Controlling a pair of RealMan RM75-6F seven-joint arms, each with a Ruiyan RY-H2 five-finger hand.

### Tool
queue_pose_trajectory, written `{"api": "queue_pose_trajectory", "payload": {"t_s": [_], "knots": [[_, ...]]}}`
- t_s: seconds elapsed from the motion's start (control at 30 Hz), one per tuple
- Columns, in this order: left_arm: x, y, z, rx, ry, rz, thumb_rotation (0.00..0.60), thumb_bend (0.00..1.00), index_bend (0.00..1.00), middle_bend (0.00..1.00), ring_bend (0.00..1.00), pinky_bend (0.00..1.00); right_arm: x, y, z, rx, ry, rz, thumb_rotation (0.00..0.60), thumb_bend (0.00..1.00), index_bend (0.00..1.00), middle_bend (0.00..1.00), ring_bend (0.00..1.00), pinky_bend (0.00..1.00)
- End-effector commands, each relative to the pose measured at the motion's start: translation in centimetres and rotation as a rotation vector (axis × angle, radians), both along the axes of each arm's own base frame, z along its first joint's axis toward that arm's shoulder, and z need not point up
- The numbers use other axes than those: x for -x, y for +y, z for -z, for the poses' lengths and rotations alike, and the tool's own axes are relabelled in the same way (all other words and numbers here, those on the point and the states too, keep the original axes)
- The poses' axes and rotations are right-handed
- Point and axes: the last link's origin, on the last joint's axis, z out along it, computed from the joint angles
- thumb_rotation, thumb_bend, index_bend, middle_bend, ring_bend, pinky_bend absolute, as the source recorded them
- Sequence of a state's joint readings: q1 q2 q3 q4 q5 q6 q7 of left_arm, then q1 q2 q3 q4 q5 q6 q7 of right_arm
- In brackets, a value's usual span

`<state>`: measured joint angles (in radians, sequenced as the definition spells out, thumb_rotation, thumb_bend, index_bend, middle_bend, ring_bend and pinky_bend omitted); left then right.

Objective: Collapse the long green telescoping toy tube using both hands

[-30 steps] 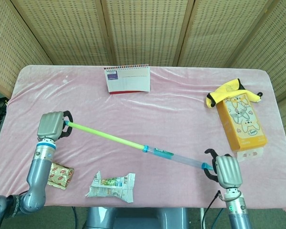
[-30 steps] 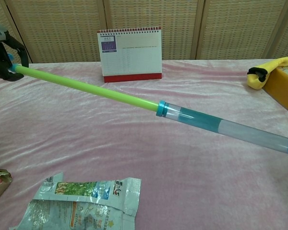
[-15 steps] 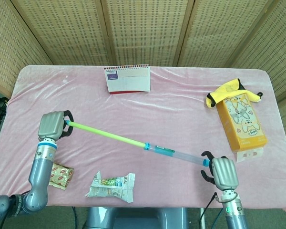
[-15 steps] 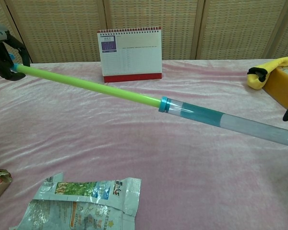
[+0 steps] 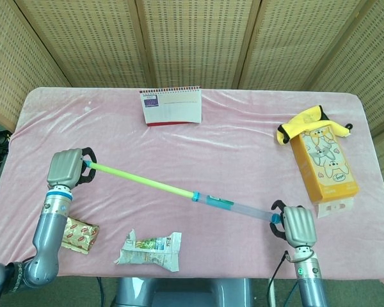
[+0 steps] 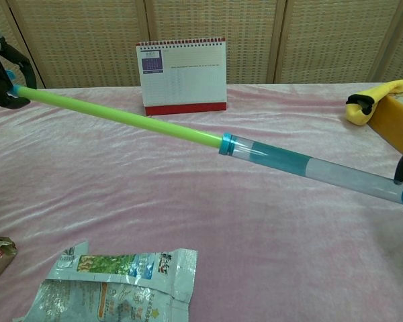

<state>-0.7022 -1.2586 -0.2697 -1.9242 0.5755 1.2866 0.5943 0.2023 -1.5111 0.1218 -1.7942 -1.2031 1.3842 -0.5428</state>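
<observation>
While tube [image 5: 179, 192] held mid-air, left hand [image 5: 66, 169] gripping green end, right hand [image 5: 296, 225] gripping clear end | step: collapsing, barely begun | next: push ends together along axis.

A long tube [image 5: 179, 190] stretches slantwise above a table covered in pink cloth [image 5: 243, 160]. The left hand [image 5: 67, 168] grips its thin green end, and the right hand [image 5: 296, 225] grips its clear, wider end, where a blue collar shows. A desk calendar [image 5: 171, 106] stands near the far edge. A yellow box [image 5: 323, 163] lies at the right, with a yellow soft toy [image 5: 302, 123] touching its far end. Near the front edge lie a crumpled snack bag [image 5: 150, 250] and, beside the left arm, a small gold wrapper [image 5: 80, 235].
</observation>
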Motion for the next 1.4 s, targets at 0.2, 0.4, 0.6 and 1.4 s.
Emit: {"api": "queue_pose_trajectory", "payload": {"t_s": [0.2,0.4,0.6,1.4], "knots": [[0.5,-0.1,0.1,0.012,0.004,-0.009,0.6,0.7,0.87,0.96,0.87,0.83,-0.2,-0.3,-0.3,0.045,-0.017,-0.011,0.6,0.48,0.66,0.99,0.95,0.59],[0.6,-0.4,0.5,0.031,0.004,-0.006,0.6,0.7,0.87,0.96,0.87,0.83,-0.7,-0.6,-0.5,0.057,-0.006,-0.03,0.6,0.48,0.69,0.99,0.95,0.59],[0.2,-0.7,0.9,0.046,0.01,0.008,0.6,0.7,0.87,0.96,0.87,0.83,-1.7,-1.3,-0.3,0.048,0.0,-0.048,0.6,0.48,0.69,0.99,0.95,0.59],[-2.2,-1.8,4.9,0.133,0.014,0.053,0.6,0.7,0.87,0.96,0.87,0.83,-8.9,-4.0,2.3,-0.007,0.075,-0.175,0.6,0.48,0.69,0.99,0.95,0.59]]}}
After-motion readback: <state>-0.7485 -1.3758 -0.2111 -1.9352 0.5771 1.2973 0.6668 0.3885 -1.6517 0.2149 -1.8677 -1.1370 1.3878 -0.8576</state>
